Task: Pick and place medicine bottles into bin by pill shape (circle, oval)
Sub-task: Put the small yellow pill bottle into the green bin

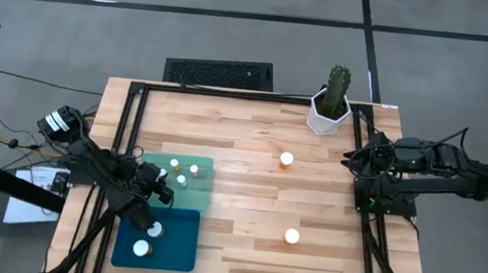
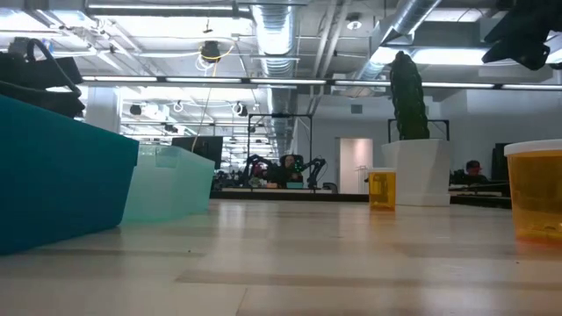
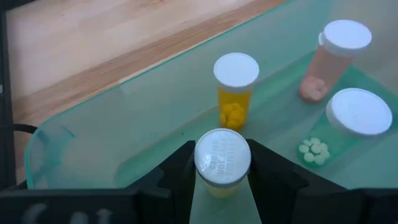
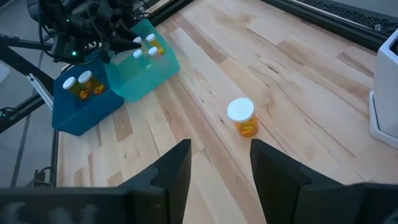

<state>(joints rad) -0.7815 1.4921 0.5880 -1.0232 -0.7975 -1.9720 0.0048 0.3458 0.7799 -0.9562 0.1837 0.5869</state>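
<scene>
Now, at centre-left of the high view, the left gripper (image 3: 222, 171) pinches a bottle (image 3: 222, 160) over the pale bin (image 1: 207, 165), so placing is the step in hand; next it should lower and release. At right, the right gripper (image 4: 219, 163) waits, spread.

Wooden table (image 1: 252, 146): teal bin (image 1: 192, 178), blue bin (image 1: 174, 243), cactus pot (image 1: 328, 114), two medicine bottles (image 1: 286, 159) (image 1: 292, 236) standing.
</scene>
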